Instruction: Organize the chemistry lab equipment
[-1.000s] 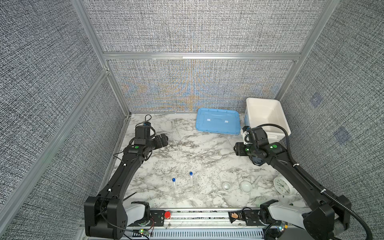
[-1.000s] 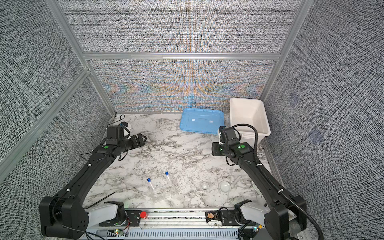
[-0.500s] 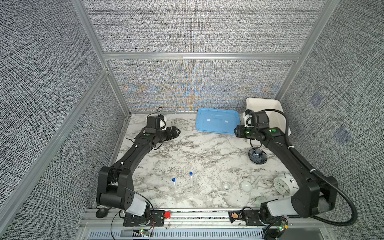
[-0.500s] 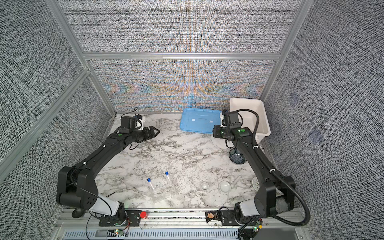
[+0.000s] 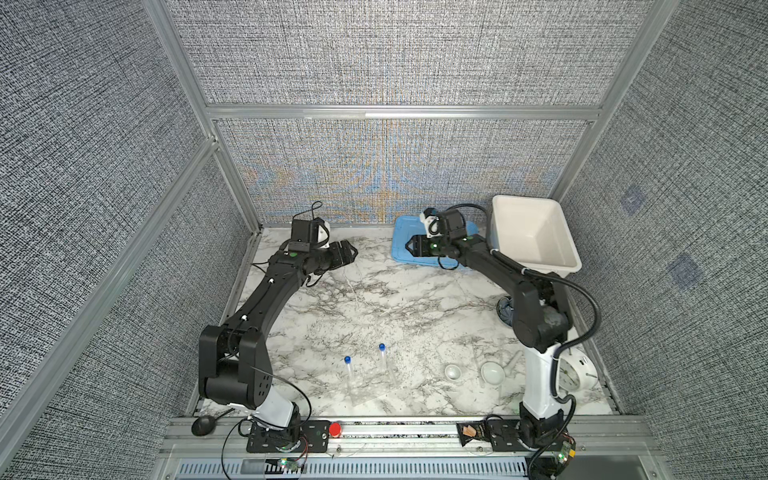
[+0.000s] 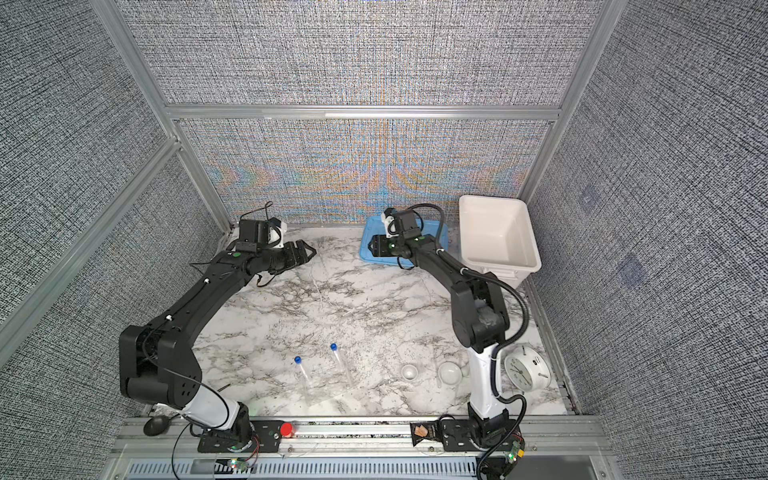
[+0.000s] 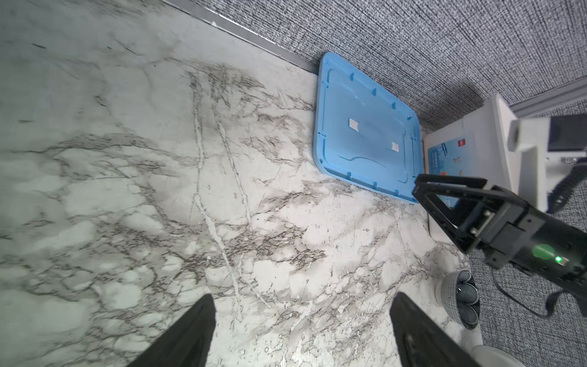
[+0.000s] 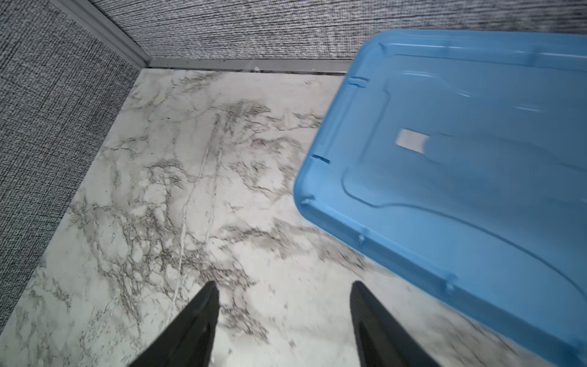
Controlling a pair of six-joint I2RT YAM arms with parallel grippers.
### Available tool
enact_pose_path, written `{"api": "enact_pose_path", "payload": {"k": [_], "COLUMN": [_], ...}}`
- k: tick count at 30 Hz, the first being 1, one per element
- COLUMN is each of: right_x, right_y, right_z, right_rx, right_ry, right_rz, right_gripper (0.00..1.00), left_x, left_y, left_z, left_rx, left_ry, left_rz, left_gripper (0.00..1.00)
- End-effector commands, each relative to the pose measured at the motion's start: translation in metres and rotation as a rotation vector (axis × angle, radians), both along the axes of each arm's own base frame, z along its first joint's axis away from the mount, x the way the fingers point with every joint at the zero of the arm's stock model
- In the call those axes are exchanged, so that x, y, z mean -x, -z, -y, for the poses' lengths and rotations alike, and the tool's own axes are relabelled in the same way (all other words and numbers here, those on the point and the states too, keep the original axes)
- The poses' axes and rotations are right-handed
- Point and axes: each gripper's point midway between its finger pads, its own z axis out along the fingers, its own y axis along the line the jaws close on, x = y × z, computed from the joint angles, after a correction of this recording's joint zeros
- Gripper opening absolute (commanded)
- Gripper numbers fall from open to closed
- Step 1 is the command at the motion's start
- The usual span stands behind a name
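Read the counter [image 5: 395, 307] in the top views as a clock face, with 12 at the far wall and 6 at the near rail. Walls close it at 9, 12 and 3, and the rail closes it at 6. The middle is open marble.

The left hand [image 5: 351, 251] hovers at 11. Its fingers [image 7: 190, 333] are spread over bare counter and hold nothing. The right hand [image 5: 409, 246] hovers at 1 and shows against the left end of 1 blue lid [image 5: 401, 226], which lies flat along the far wall. Its fingers [image 8: 197, 324] are also apart, with nothing between them. The 2 hands point toward each other across a gap at 12. 1 white bin [image 5: 528, 224] fills the corner at 2, just beside the lid.

The task's things line the 6 edge, well apart from both hands:
- 2 clear tubes [image 5: 350, 376] [image 5: 386, 365] lie at 6 with their blue caps toward 12, near each other but apart.
- 2 white bowls [image 5: 453, 371] [image 5: 493, 371] sit at 5.
- 1 white pestle [image 5: 512, 360] lies just beside the right bowl; I cannot tell whether they touch.

1 white clock [image 5: 575, 374] stands at 4 by the right wall. 1 grey patterned cup [image 5: 504, 311] at 3 is half hidden by the right arm.
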Motion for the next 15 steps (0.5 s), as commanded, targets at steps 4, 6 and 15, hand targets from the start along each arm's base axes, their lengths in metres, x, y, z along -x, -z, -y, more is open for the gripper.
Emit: {"api": "enact_pose_path", "payload": {"k": [4,6,15], "right_x": [-0.029,-0.035,-0.041], "right_y": [0.037,0.051,0.082], "right_z": [-0.025,-0.033,-0.068], "right_rx": [-0.018,-0.031,-0.144], "right_ry": [0.058,0.062,0.104], "right_rz": [-0.060,-0.081,-0.178], "right_gripper": [0.73,0.74,0.74], "left_x": [0.027,0.033,0.051], "left_y": [0.008,0.006,0.005], "left_z": [-0.042,-0.052,-0.080], "left_rx": [-0.133,-0.160,-0.192], "left_ry": [-0.125,-0.138,-0.195], "left_rz": [-0.053,-0.055,-0.112], "left_gripper": [0.88,0.89,0.91]}}
